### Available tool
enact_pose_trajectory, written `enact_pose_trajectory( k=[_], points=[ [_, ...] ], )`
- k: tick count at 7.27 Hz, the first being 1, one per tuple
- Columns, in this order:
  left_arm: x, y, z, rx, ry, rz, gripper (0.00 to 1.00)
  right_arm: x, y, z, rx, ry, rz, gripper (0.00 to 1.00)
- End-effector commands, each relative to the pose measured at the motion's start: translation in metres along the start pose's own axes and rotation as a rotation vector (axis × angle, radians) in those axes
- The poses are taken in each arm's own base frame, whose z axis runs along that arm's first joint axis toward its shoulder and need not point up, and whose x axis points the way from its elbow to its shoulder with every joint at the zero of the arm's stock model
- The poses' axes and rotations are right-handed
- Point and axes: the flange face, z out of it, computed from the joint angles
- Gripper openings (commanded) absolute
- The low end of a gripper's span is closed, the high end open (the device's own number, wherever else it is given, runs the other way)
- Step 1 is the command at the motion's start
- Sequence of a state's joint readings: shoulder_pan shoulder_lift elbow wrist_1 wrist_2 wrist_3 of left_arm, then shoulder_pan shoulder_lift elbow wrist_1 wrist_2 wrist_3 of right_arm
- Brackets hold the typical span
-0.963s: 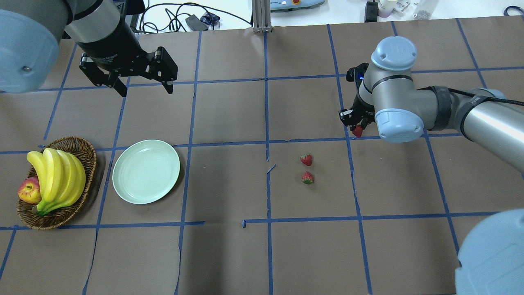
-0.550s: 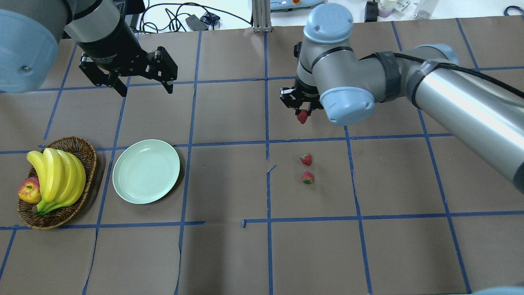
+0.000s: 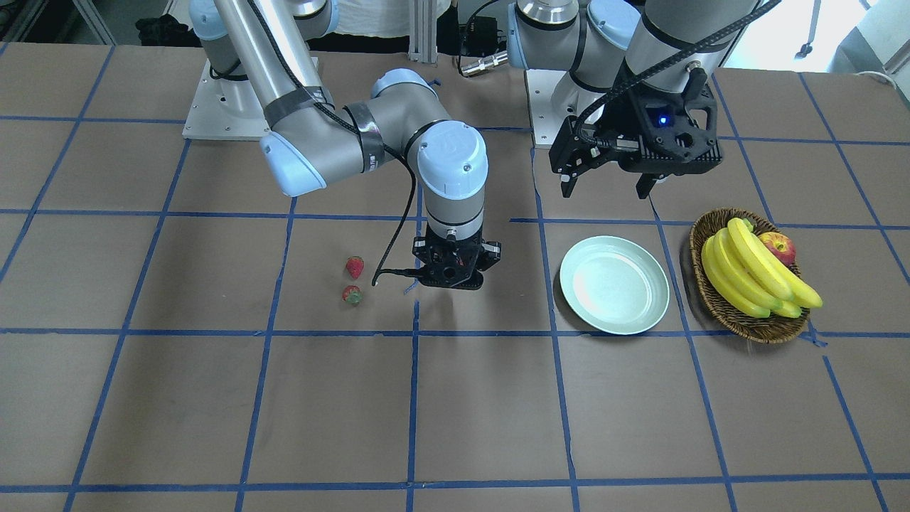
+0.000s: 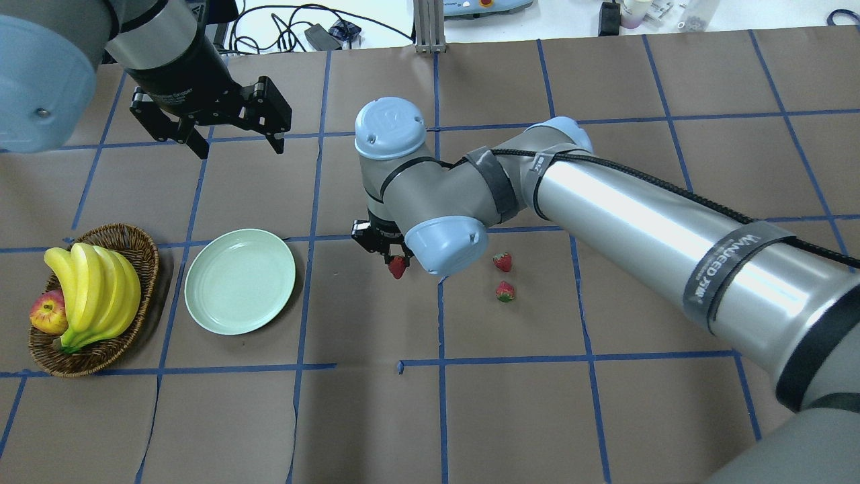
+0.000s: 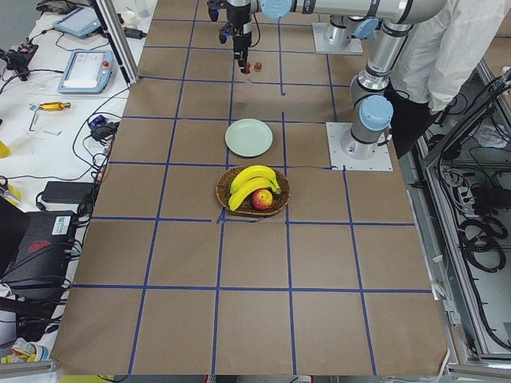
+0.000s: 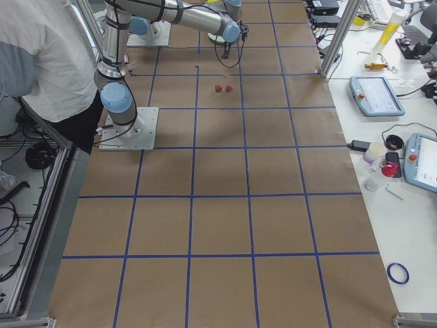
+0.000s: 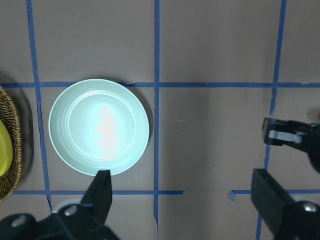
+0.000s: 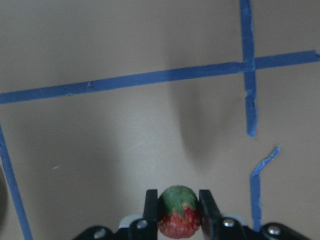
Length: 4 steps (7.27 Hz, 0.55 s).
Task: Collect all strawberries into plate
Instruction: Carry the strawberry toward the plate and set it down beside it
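The plate point(image 4: 240, 281) is empty. Just past it the left gripper point(image 4: 238, 148) hangs with fingers wide apart, holding nothing. Near the plate, the right gripper point(image 8: 178, 212) pinches one strawberry point(image 4: 398, 267) in the air. Two more strawberries point(image 4: 502, 261) lie farther from the plate, waiting.

We see a wide table wrapped in brown paper point(image 4: 376, 417) under bright, even light.
Blue tape lines point(image 4: 443, 417) cross it in a grid; white workbenches point(image 6: 410, 225) beside it carry grey touchscreen tablets point(image 6: 374, 96).

From the front, the right pincer point(image 8: 178, 214) hides its strawberry point(image 4: 398, 267).
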State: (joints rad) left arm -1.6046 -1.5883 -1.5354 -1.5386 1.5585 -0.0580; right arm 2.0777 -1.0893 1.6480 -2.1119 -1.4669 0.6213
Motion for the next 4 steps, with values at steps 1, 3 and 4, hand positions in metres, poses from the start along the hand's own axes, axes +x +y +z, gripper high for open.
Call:
enact_pose_trajectory(
  k=[1, 3, 4],
  points=[
    [0.000, 0.001, -0.001, 0.002, -0.001, 0.000, 1.00, -0.004, 0.004, 0.018, -0.009, -0.007, 0.002, 0.78],
    [0.000, 0.002, -0.003, 0.005, -0.003, 0.001, 1.00, 0.007, -0.002, -0.016, 0.056, -0.024, 0.016, 1.00],
    [-0.001, 0.002, -0.002, 0.004, -0.004, 0.001, 1.00, 0.040, -0.029, -0.035, 0.086, -0.007, 0.056, 1.00]
  ],
)
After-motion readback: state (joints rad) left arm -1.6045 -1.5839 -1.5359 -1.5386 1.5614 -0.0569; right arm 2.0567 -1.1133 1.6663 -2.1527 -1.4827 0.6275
